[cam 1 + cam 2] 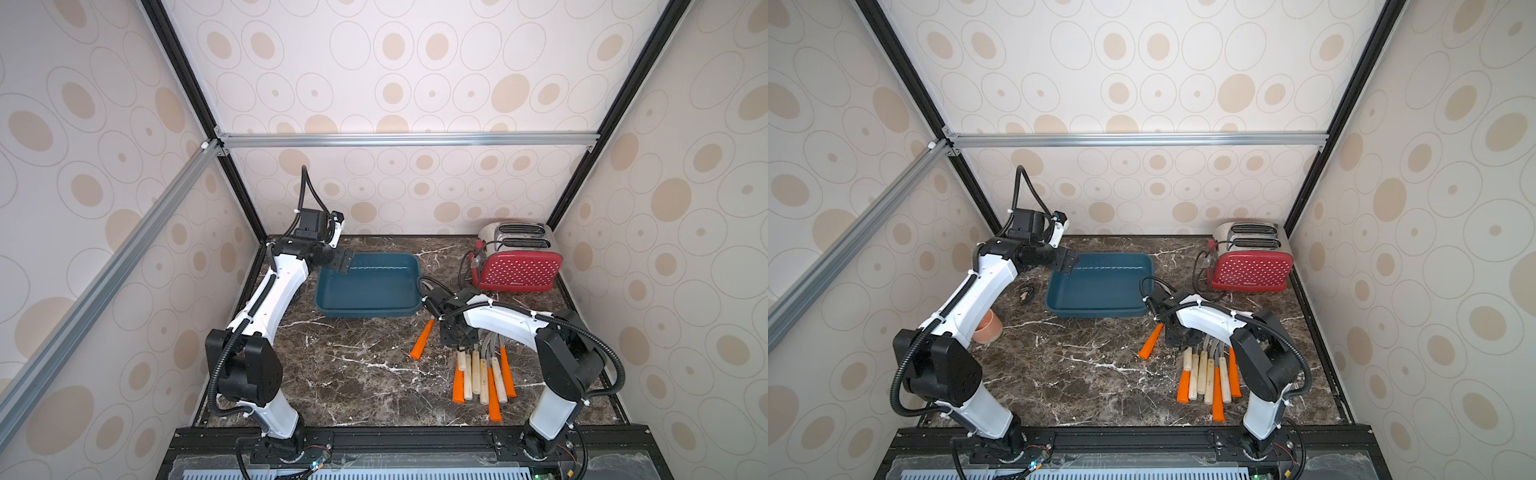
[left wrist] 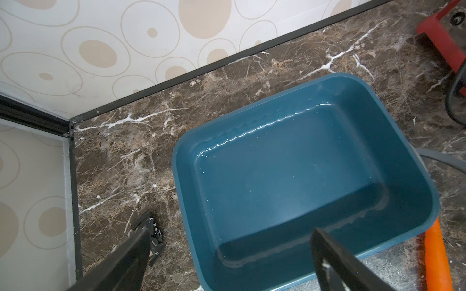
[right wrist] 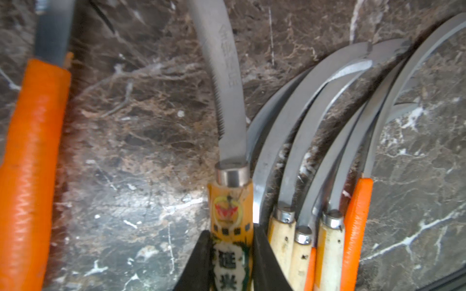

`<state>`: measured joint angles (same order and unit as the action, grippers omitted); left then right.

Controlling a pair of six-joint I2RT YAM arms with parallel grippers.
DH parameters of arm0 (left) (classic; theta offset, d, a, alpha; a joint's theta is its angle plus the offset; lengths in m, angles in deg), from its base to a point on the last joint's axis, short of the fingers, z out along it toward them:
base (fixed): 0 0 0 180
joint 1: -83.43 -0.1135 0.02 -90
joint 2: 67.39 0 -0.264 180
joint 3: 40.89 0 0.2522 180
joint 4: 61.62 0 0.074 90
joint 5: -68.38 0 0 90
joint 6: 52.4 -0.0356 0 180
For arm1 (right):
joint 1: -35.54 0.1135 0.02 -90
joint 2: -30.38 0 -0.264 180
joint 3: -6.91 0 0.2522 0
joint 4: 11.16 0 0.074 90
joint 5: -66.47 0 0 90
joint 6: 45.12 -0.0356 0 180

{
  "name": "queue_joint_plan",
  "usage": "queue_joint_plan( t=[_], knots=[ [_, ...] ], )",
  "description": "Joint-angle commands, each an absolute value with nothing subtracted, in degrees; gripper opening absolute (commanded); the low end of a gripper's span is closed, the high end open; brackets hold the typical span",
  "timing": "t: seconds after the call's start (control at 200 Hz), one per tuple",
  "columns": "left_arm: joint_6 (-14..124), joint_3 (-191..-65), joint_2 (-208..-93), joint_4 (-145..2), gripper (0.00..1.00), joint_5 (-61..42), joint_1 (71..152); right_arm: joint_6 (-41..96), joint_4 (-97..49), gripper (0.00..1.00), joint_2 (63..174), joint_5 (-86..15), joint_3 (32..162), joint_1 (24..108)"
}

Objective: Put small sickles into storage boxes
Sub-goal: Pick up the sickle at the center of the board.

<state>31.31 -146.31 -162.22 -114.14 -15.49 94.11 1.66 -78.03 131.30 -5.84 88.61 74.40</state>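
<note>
We are gripping the pale wooden handle of one sickle (image 3: 230,201) firmly in our right gripper (image 3: 230,267), just below the handle's metal collar. Its toothed grey blade is pointing toward the far side. We cannot tell whether it is off the table (image 1: 353,374). Just to its right, the other sickles (image 1: 484,376) are lying bunched on the table, near and right of the blue tray (image 1: 365,312), with handles toward the near edge. One orange-handled sickle (image 1: 422,340) is lying apart, left of the bunch. We are holding our left gripper (image 2: 230,225) wide open above the tray's left end. A red toaster (image 1: 517,270) is standing at the far right.
</note>
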Motion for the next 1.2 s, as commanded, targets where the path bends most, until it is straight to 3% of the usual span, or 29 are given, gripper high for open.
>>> queue_joint_plan(
  t=[0.0, 0.486, 0.916, 1.197],
  knots=[
    [30.17, -147.38, -161.21, -115.44, 0.99, -14.95, 94.2, 1.91, -82.9, 0.0, 130.42, -2.25, 88.89, 73.77],
    [30.84, -147.99, -161.95, -115.28, 0.99, -14.07, 94.16, 1.99, -84.98, 0.0, 124.61, 0.14, 86.49, 71.89],
    [32.94, -150.23, -161.75, -115.5, 0.99, -17.32, 94.07, 7.13, -80.49, 0.0, 118.13, -7.32, 87.24, 71.68],
    [34.4, -154.87, -161.13, -117.79, 0.99, -18.56, 92.64, 14.48, -79.57, 0.0, 119.94, -12.71, 95.48, 71.73]
  ],
)
